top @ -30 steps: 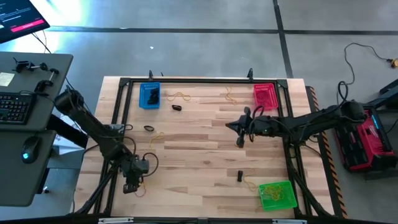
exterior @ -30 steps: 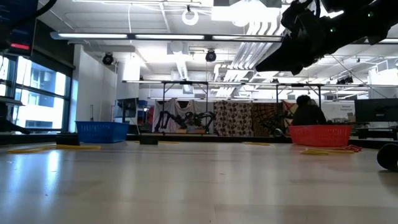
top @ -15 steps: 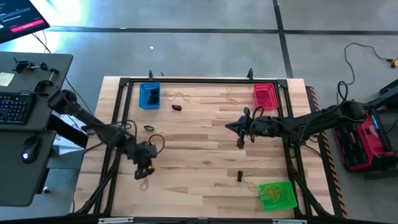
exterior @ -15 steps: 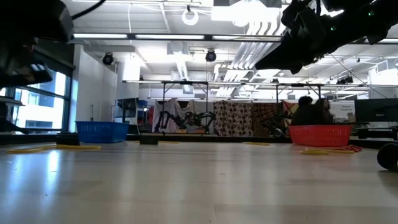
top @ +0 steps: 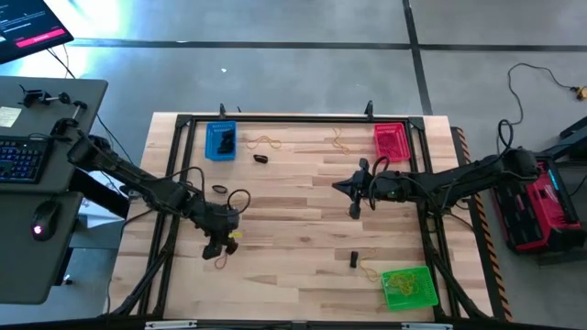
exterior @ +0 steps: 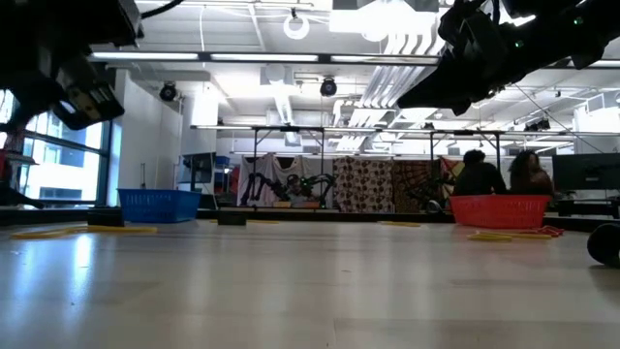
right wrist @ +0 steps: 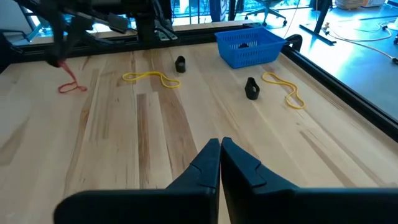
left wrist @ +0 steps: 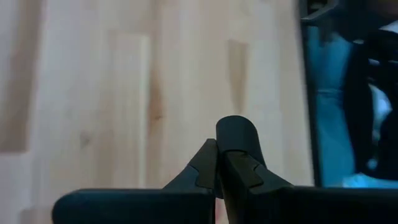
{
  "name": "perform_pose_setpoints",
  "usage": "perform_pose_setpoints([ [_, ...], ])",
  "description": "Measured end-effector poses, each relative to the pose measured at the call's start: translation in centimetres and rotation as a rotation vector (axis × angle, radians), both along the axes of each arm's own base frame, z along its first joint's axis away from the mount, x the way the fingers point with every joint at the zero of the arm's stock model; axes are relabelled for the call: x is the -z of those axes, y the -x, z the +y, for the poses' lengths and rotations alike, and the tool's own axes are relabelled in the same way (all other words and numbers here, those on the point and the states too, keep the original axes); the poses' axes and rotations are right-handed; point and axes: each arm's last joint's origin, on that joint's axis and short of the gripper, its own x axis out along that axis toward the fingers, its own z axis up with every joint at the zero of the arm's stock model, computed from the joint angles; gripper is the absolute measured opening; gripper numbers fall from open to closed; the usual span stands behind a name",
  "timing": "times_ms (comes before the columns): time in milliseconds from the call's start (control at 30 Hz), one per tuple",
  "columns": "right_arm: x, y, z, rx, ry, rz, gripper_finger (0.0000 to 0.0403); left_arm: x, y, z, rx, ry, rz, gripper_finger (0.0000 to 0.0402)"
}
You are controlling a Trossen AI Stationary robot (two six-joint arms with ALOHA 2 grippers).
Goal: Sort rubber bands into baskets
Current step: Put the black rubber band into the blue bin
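Read the table from above, with twelve at its far edge.

Nearest you, at five o'clock, the green basket (top: 409, 272) sits in the near right corner with yellow rubber bands (top: 404, 290) lying in it. Just beside it, towards the centre, a loose yellow band (top: 370, 271) lies on the wood. A black band (top: 353, 259) sits a little beyond that one.

At about eight o'clock your left gripper (top: 215, 249) hangs over the near left part of the table (top: 293, 229). Its claw is pinched tight on a red rubber band (top: 220, 262), which dangles below the fingertips. The right wrist view shows the same red loop (right wrist: 69, 86) trailing down to the boards.

A yellow band (top: 234, 200) lies just beyond that gripper, and a black band (top: 220, 189) lies a little farther out at nine o'clock.

Right of centre, at about three o'clock, your right gripper (top: 353, 209) hovers above bare wood. Its fingers are pressed together and nothing is between them.

Farther out, at eleven o'clock, another black band (top: 261, 158) rests on the table. A yellow one (top: 266, 142) lies beyond it, beside the blue basket (top: 220, 126).

That basket stands in the far left corner with black bands (top: 222, 142) inside it.

At one o'clock a yellow band (top: 339, 139) lies near the red basket (top: 391, 126) in the far right corner. You cannot tell what that basket holds.
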Motion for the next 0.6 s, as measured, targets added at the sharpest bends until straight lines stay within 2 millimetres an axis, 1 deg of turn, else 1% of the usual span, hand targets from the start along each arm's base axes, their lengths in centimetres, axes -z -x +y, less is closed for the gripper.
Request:
perform_pose_setpoints([
  [133,0.0,0.0,0.0,0.002,-0.007,-0.002,0.0002,-0.2,-0.11,-0.29,0.03,0.027,-0.024,0.0008],
  [400,0.0,0.0,0.0,0.005,-0.014,-0.003,0.0002,-0.17,-0.19,-0.17,0.016,-0.024,-0.051,0.006],
  [500,0.0,0.0,0.0,0.005,-0.014,-0.003,0.0002,-0.16,-0.2,-0.16,0.027,-0.037,-0.059,0.0051],
  [600,0.0,0.0,0.0,0.004,-0.015,-0.003,0.0002,-0.16,-0.22,-0.14,0.036,-0.052,-0.069,0.0018],
])
